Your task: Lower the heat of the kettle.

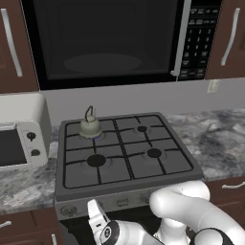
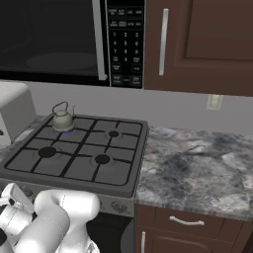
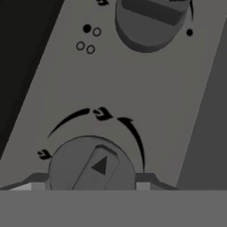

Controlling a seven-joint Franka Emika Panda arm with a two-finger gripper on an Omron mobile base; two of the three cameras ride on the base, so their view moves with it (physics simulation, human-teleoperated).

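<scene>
The small pale kettle (image 1: 89, 127) (image 2: 63, 120) with its thin dark wire handle sits on the stove's back left burner, a blue flame (image 1: 95, 138) beneath it. My gripper (image 1: 94, 209) (image 3: 91, 185) is low against the stove's front panel (image 3: 146, 111). In the hand view its two fingertips (image 3: 32, 185) press on either side of a round grey stove knob (image 3: 91, 165), so it is shut on that knob. The knob's raised bar with an arrow mark leans to the upper right. A curved flame scale arcs above the knob.
A second knob (image 3: 150, 20) sits further along the panel. A white toaster oven (image 1: 21, 131) stands left of the stove, a microwave (image 1: 110, 38) hangs above, and marble counter (image 2: 197, 163) lies to the right. My arm's elbow (image 1: 184, 203) bulges in front of the panel.
</scene>
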